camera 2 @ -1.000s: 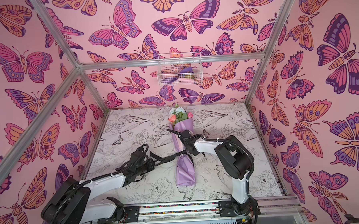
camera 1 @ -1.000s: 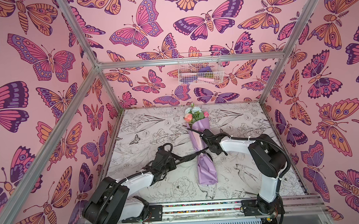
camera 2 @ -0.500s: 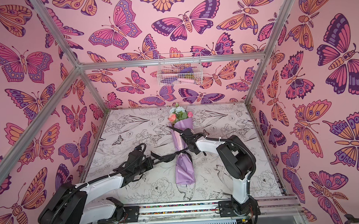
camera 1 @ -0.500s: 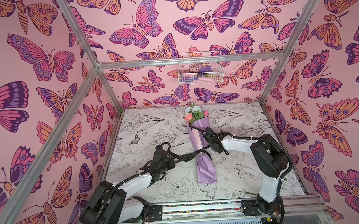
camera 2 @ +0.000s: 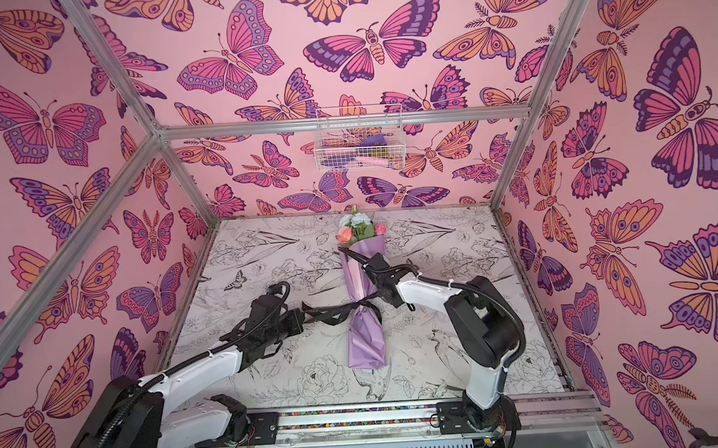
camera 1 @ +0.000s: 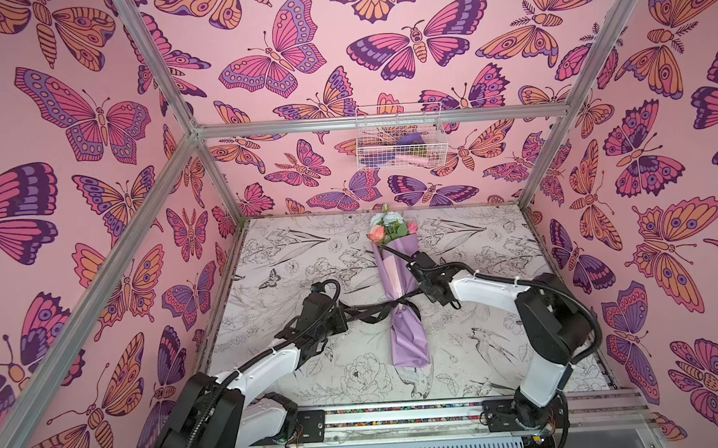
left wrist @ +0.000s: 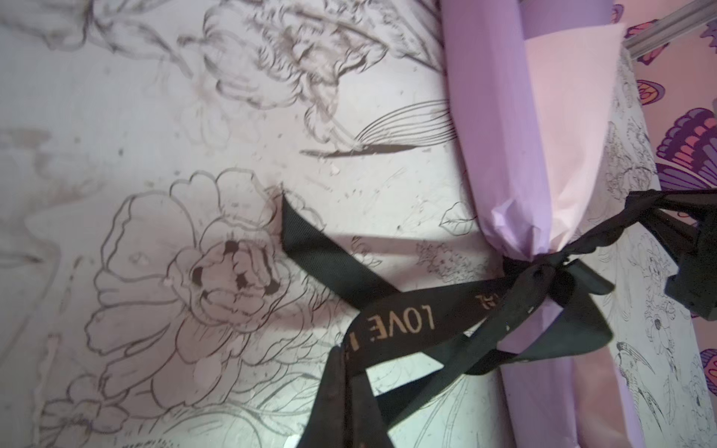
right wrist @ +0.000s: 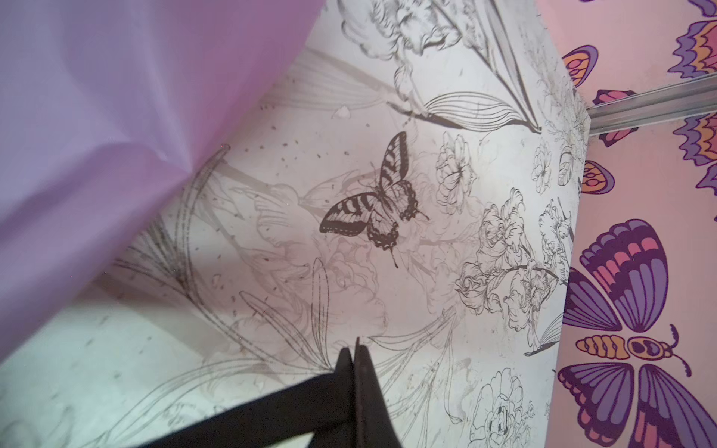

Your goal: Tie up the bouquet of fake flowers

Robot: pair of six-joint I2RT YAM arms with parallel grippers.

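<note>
The bouquet of fake flowers [camera 1: 394, 273] [camera 2: 356, 275] lies lengthwise mid-table in lilac-and-pink paper [left wrist: 516, 128] [right wrist: 97, 135], coral and pale blooms toward the back wall. A black ribbon [camera 1: 373, 311] [camera 2: 332, 313] with pale lettering [left wrist: 392, 322] is knotted round its narrow waist. To the left of the bouquet, my left gripper [camera 1: 343, 313] [camera 2: 302, 317] [left wrist: 345, 360] is shut on ribbon strands. Close against the bouquet's right side, my right gripper [camera 1: 422, 291] [camera 2: 380, 292] [right wrist: 355, 345] is shut on another ribbon strand [right wrist: 271, 411].
A white wire basket [camera 1: 399, 138] with small items hangs on the back wall. Metal frame posts [camera 1: 218, 177] stand at the table's corners. The arms' base rail [camera 1: 399, 414] runs along the front edge. The table is covered with line drawings of flowers [left wrist: 217, 271].
The left arm's elbow has swung toward the front left while its gripper stays by the ribbon. The bouquet's lower end has shifted slightly left. Both grippers keep hold of the ribbon.
</note>
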